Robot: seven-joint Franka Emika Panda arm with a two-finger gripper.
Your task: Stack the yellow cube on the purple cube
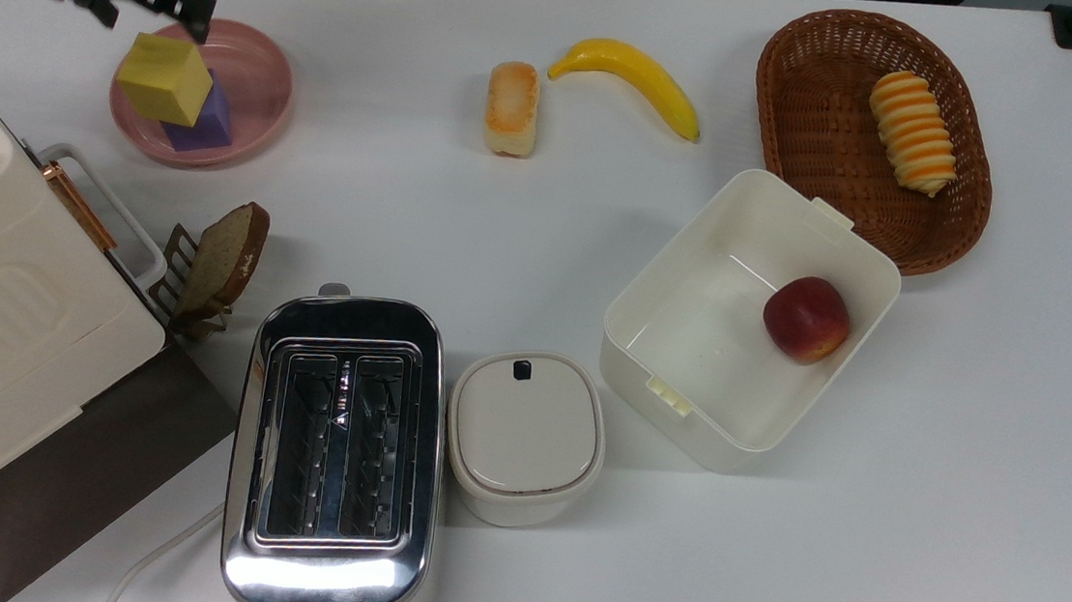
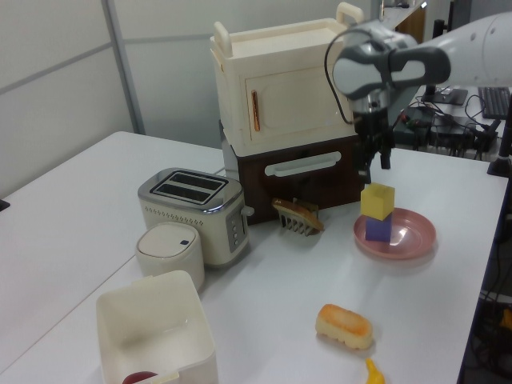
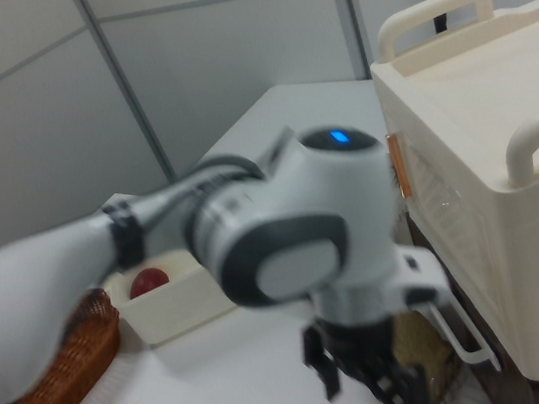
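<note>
Holds nothing between the fingers, parted wide with bare air in the gap. Hangs as an empty gripper above the far edge of the pink dish, clear of everything below; seen in the left view as a gripper pointing straight down, just above and a little behind the stack.

Finds the yellow cube directly underneath, toward the top view's bottom from the fingertips, touching neither finger. Sits squarely on the purple cube, which in turn rests flat in the dish. Reads in the left view as a yellow cube upright on a purple cube, flat faces together, no visible tilt, inside the pink dish.

Offers no long axis to speak of: equal sides all round, so no preferred line for a grasp. Appears turned slightly about the vertical against the lower block in the top view, with its corners not quite lined up, and shifted a touch toward the top view's left; hard to say how much is only the camera's slant.

Looks, as a judgement, like a finished pile. Calls next for nothing but a straight pull upward and away, keeping the parted fingers from brushing the top block. Risks little beyond a nudge toppling the upper cube off into the dish.
</note>
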